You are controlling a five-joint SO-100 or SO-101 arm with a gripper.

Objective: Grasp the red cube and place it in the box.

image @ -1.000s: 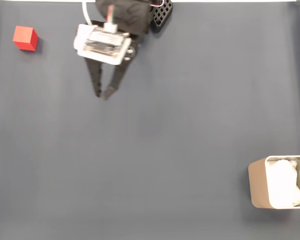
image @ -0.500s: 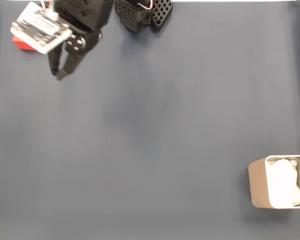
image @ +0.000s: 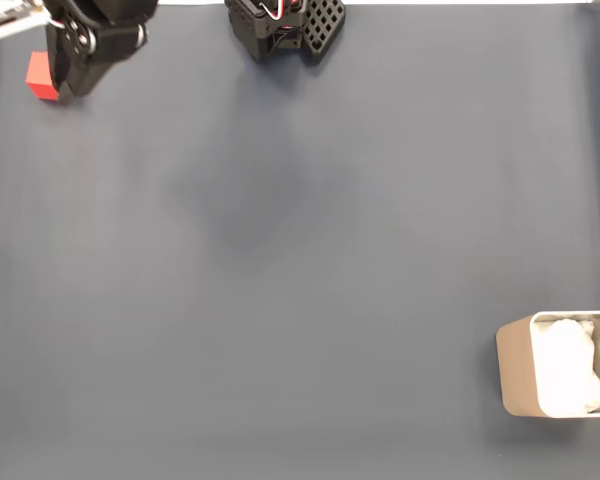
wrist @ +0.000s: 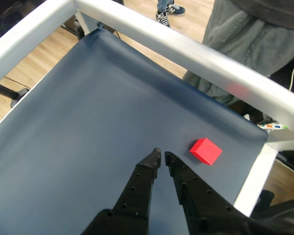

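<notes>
One red cube (wrist: 206, 151), free on the blue mat near its corner, just right of the gripper (wrist: 161, 156) in the wrist view, fingers nearly pressed together: descending thus risks knocking it aside; box (image: 515, 365) well apart.
</notes>
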